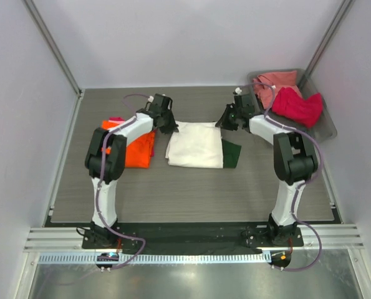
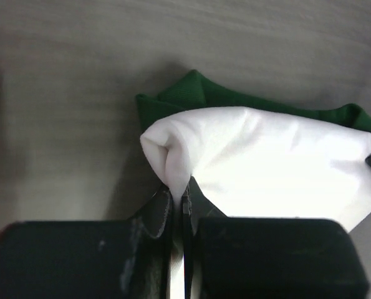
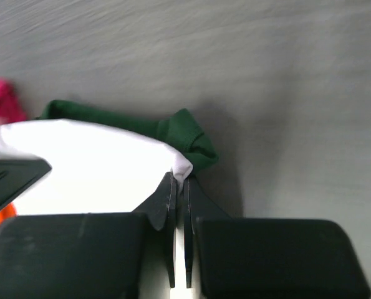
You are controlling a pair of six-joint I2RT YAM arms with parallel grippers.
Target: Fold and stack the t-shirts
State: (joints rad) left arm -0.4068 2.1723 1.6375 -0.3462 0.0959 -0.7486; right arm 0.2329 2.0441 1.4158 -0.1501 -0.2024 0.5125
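Grey wood-grain table [image 1: 191, 193] carries the folded cream cloth t-shirt with dark green sleeves [image 1: 194, 144] at its middle, and you have your left fingers [image 2: 160, 218] and right fingers [image 3: 162, 205] each clamped on a far corner.

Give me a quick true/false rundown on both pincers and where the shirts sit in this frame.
1. The left pincer is shut on the cream t-shirt. True.
2. The right pincer is open and holds nothing. False: it is shut on a corner of the cream t-shirt.
3. The orange t-shirt lies in the tray. False: it lies on the table, left of the cream t-shirt.
4. The crimson t-shirt and the salmon t-shirt sit in the tray at the far right. True.
5. A dark green sleeve shows at the right edge of the cream t-shirt. True.
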